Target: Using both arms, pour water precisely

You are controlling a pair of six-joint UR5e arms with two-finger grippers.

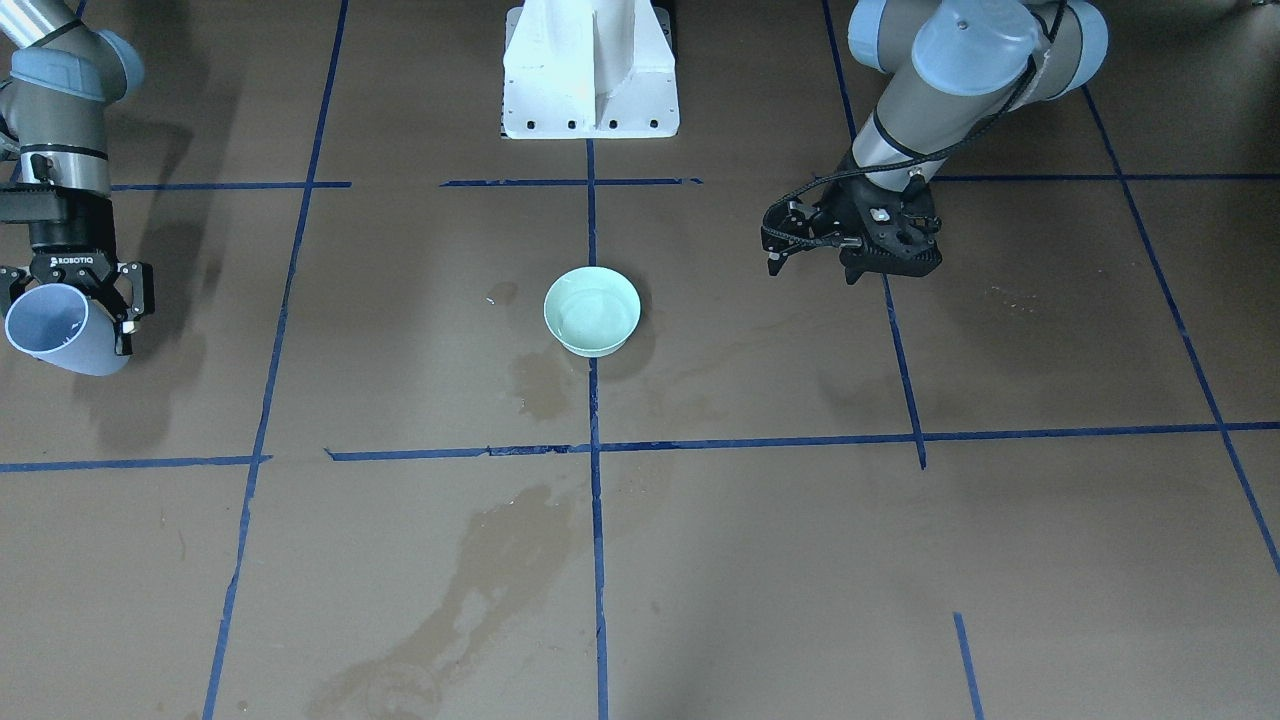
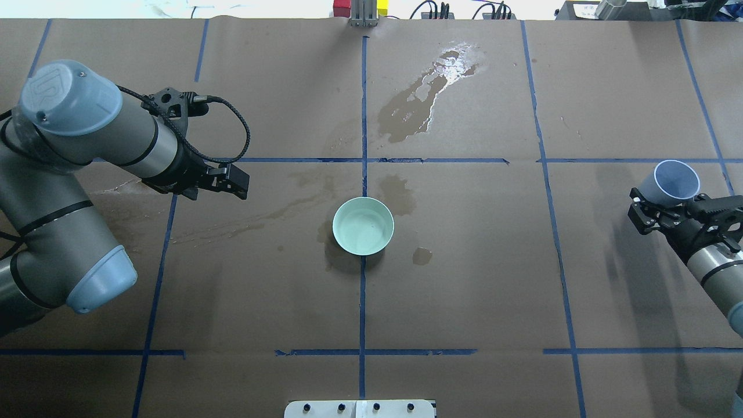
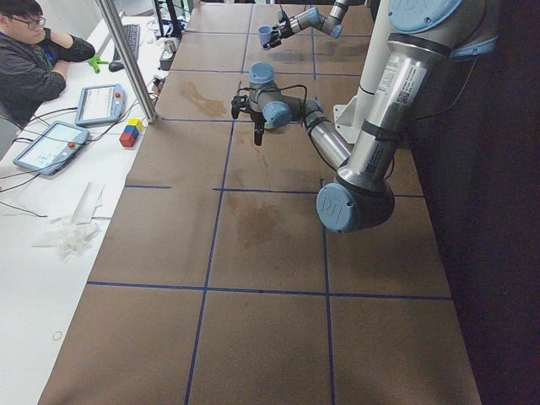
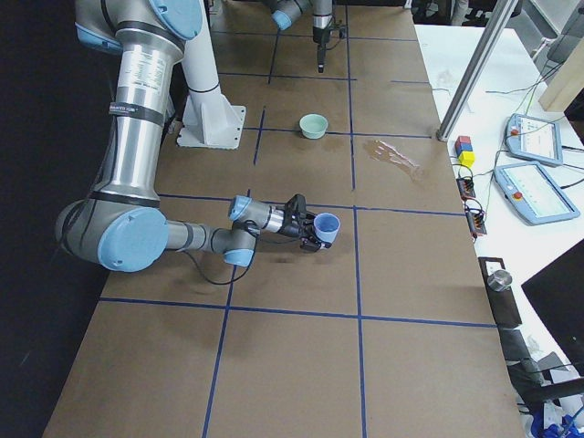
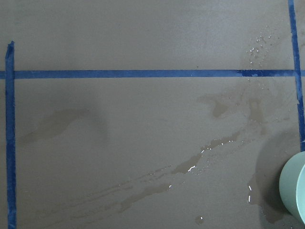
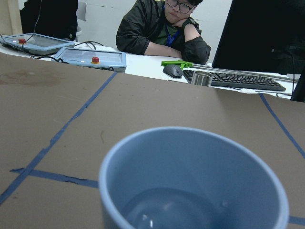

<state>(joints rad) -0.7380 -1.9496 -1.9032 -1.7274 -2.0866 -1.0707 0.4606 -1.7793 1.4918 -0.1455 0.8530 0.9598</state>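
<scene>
Right pincer (image 2: 670, 204) clamped on tilted blue cup (image 2: 677, 180) of water (image 6: 171, 210), mint bowl (image 2: 338, 238) on wet tabletop (image 2: 464, 278), left pincer (image 2: 235, 180) aloft (apart)

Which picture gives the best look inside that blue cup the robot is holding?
The right wrist-mounted view: it looks straight into the blue cup, showing a faint sheen at the bottom. The overhead, front-facing and both side views show it only small and distant; the left wrist view misses it.
</scene>
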